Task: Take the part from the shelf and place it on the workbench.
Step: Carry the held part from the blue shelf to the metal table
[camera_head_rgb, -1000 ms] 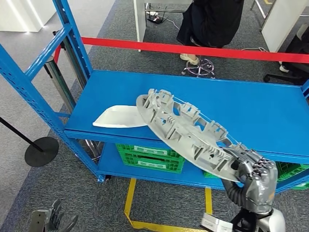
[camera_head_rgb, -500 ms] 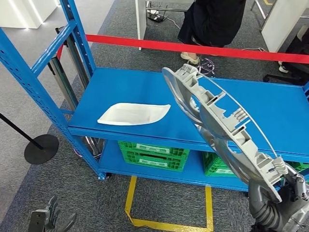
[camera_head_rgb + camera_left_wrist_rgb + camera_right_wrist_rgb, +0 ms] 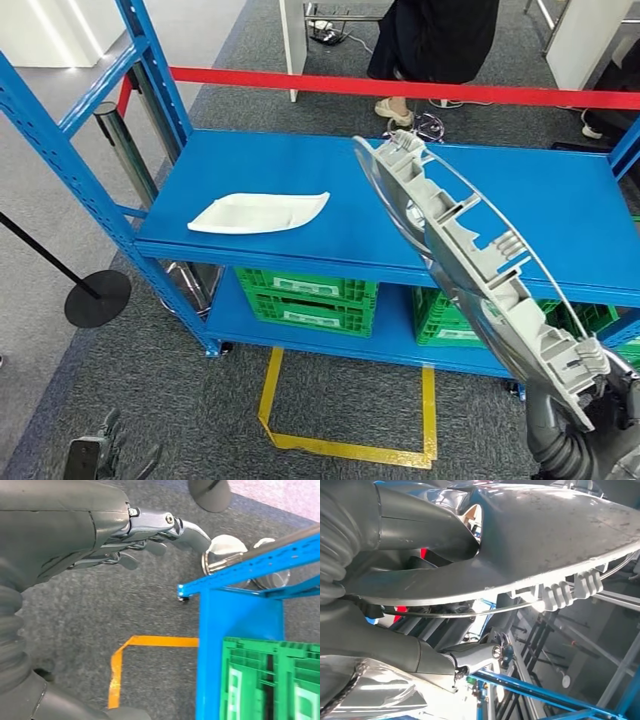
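Note:
A large grey ribbed part (image 3: 483, 292) stands tilted on edge in front of the blue shelf (image 3: 528, 215), lifted off its surface. My right hand (image 3: 581, 440) grips the part's lower end at the bottom right. In the right wrist view the thumb of my right hand (image 3: 406, 522) lies over the part's smooth face (image 3: 554, 530) and the fingers (image 3: 471, 657) curl under it. A white curved part (image 3: 256, 212) lies flat on the shelf's left side. My left hand (image 3: 106, 460) hangs low over the floor, holding nothing, its fingers (image 3: 151, 522) stretched out.
Green crates (image 3: 309, 300) sit on the shelf's lower level. A red barrier tape (image 3: 392, 90) runs behind the shelf, with a seated person (image 3: 438, 40) beyond it. A black stanchion base (image 3: 98, 298) stands left. Yellow tape (image 3: 340, 445) marks the carpet.
The grey part went from lying across the shelf's front edge to raised and tilted on edge, clear of the shelf. The camera has shifted a little; the left hand stays hanging.

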